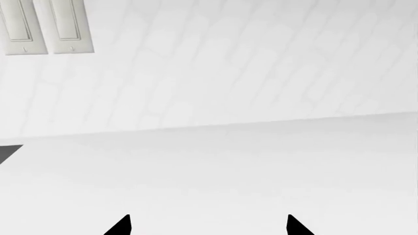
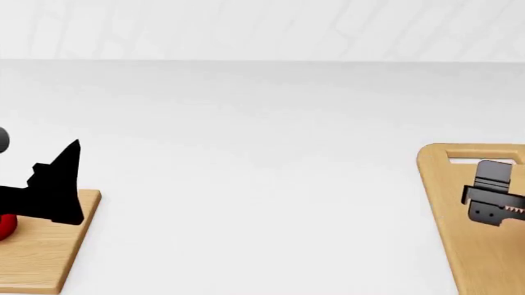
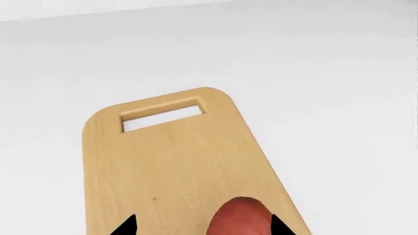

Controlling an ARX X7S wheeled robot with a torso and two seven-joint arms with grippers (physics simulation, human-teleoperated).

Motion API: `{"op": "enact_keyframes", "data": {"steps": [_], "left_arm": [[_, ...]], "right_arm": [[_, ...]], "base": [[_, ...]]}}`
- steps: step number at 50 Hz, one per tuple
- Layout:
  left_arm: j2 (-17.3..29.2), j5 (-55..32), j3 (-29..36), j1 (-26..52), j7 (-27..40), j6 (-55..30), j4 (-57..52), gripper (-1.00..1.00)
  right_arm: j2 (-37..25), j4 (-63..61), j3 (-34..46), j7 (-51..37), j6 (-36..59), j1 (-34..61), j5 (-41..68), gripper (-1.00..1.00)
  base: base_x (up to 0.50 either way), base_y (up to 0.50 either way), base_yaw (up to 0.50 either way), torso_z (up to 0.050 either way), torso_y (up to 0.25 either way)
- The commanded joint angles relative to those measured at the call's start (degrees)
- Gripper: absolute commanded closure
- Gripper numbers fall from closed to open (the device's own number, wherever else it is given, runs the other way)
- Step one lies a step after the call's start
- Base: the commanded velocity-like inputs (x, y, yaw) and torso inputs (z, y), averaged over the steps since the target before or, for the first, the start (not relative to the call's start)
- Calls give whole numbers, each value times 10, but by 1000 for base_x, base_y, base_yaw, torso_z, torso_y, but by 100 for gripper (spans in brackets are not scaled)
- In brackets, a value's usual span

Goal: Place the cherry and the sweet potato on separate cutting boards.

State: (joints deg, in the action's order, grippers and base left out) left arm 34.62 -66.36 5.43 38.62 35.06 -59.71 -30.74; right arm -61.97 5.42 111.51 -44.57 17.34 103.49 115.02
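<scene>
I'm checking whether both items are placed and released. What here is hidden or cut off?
- Cherry: head view, mostly hidden by the left claw and the picture's edge.
- Sweet potato: right wrist view, cut off by the edge; contact with the claw unclear.
- Slotted board: head view, cut off by the edge.
- Right claw: opening unreadable.

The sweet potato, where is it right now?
The sweet potato shows in the right wrist view, lying on the cutting board with the slot handle, between the right gripper's fingertips.
</scene>
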Motion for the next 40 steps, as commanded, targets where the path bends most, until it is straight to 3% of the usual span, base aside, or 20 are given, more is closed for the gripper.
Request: {"op": "enact_keyframes", "data": {"steps": [1, 10, 12, 21, 30, 35, 40], "left_arm": [[-11, 1, -10, 1, -13, 16, -1, -100], [-11, -9, -13, 8, -7, 13, -2, -100], [-10, -12, -14, 13, -4, 11, 0, -100], [-13, -62, -21, 70, 24, -20, 18, -100], [-33, -88, -3, 149, 50, -49, 51, -100], [-43, -97, 2, 161, 57, -52, 50, -100], [-48, -110, 3, 207, 68, -60, 56, -100]], "right_arm": [[15, 3, -22, 12, -5, 3, -37, -100], [32, 18, -13, 40, 16, 26, -94, -100], [22, -57, -18, -14, -11, 17, -98, -100], [2, -82, -39, 26, -34, 41, -140, -100], [-33, -127, -61, 90, -71, 70, -218, -100], [-61, -144, -91, 162, -147, 64, -221, -100], [-86, -164, -103, 226, -139, 76, -196, -100]], "base": [[0, 0, 0, 0, 0], [0, 0, 0, 0, 0], [0, 0, 0, 0, 0], [0, 0, 0, 0, 0], [0, 0, 0, 0, 0], [0, 0, 0, 0, 0], [0, 0, 0, 0, 0]]}}
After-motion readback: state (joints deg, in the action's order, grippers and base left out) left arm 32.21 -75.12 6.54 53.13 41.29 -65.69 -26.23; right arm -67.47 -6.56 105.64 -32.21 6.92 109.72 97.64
